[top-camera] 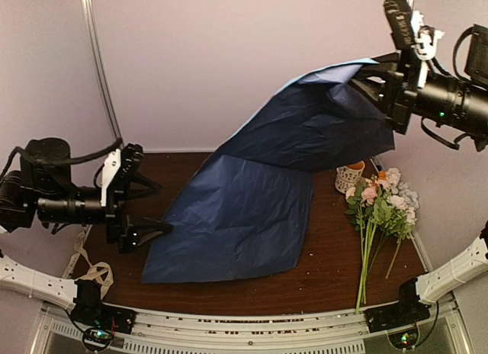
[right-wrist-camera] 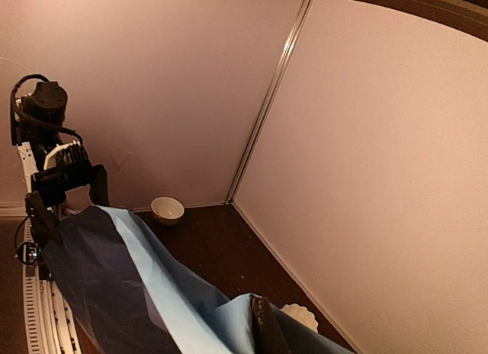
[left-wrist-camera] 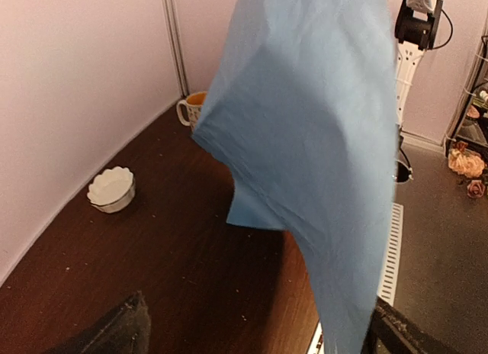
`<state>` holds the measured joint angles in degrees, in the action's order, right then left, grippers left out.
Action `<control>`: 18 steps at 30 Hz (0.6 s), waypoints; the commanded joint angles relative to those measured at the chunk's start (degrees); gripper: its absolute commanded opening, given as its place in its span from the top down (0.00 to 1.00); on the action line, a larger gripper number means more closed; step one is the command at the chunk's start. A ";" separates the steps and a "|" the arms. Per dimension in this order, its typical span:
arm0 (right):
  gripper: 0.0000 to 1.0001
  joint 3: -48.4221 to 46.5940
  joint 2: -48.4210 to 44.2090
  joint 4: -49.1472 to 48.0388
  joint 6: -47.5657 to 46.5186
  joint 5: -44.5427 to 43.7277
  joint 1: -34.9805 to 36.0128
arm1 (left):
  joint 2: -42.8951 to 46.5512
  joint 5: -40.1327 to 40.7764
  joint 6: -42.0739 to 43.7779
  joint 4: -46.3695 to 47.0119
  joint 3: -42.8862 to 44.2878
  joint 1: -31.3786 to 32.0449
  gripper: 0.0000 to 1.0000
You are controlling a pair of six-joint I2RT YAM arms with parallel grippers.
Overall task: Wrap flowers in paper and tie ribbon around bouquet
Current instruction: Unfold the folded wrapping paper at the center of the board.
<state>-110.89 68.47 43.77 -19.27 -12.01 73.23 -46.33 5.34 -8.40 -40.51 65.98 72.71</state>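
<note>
The right gripper (top-camera: 371,78) pinches a corner of the paper (top-camera: 252,209) held high, with the lower edge hanging above the table (top-camera: 335,270). The left gripper (top-camera: 152,233) gapes wide just beside it (holding nothing), so the unsupported sheet could tear, slip free, or sweep the flowers (top-camera: 377,209).

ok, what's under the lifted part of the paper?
Left wrist view shows bare table and a small white scalloped bowl beneath the hanging paper. From above the sheet hides the bowl; anything under its lower part is covered.
</note>
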 commanded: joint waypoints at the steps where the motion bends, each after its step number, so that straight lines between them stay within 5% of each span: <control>1: 1.00 -4.80 8.29 1.37 -1.45 -10.56 -0.02 | 4.58 8.06 4.35 -0.81 4.10 -0.02 0.02; 8: 1.00 -16.87 19.84 6.50 -3.36 -13.43 0.08 | -5.36 10.13 9.90 -4.44 12.87 -0.03 0.02; 13: 1.00 -17.13 21.18 6.35 -4.58 -7.89 0.42 | -8.08 17.35 12.25 -1.67 14.34 -0.02 0.02; 18: 1.00 -16.91 22.44 4.84 -4.72 -3.94 0.45 | -10.66 15.85 14.18 3.61 13.32 -0.02 0.02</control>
<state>-126.06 90.78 49.76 -23.27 -19.81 73.32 -55.96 19.29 2.94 -42.92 79.02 72.71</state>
